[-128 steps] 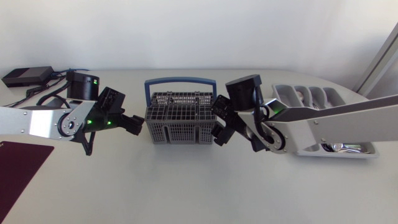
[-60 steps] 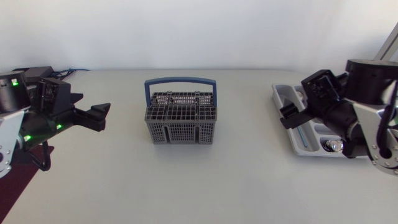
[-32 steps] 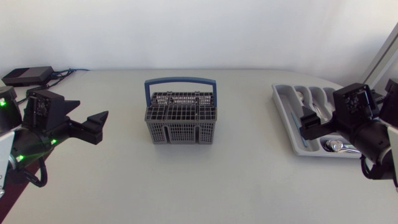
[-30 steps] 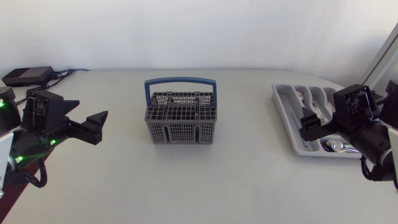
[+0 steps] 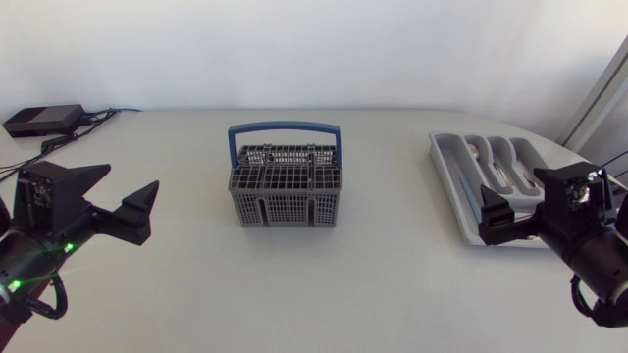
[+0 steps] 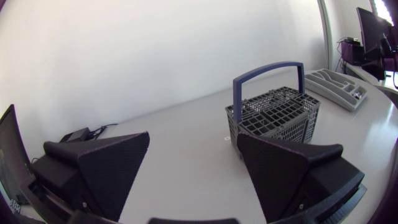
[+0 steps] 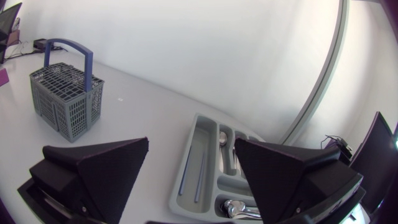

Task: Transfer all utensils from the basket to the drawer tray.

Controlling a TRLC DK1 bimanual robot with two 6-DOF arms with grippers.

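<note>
The grey mesh basket (image 5: pixel 285 191) with a blue handle stands mid-table; no utensil rises above its rim. At the right lies the grey drawer tray (image 5: pixel 453 181), holding a spoon (image 7: pixel 224 140), blue-handled pieces (image 7: pixel 186 174) and other silver cutlery (image 7: pixel 239 208). My left gripper (image 5: pixel 130 178) hovers open and empty far left of the basket, which stands well ahead of its fingers (image 6: pixel 277 115). My right gripper (image 5: pixel 512 196) is open and empty over the tray's near end. In the right wrist view the tray (image 7: pixel 198 124) lies just ahead of the gripper (image 7: pixel 191 142), and the basket (image 7: pixel 65 102) stands far off.
A black box (image 5: pixel 41 120) with cables lies at the back left corner. Bare tabletop surrounds the basket on all sides and separates it from the tray.
Both arms have drawn back from the basket's sides, the left toward the left front, the right over the tray toward the right front. Both grippers stayed open.
</note>
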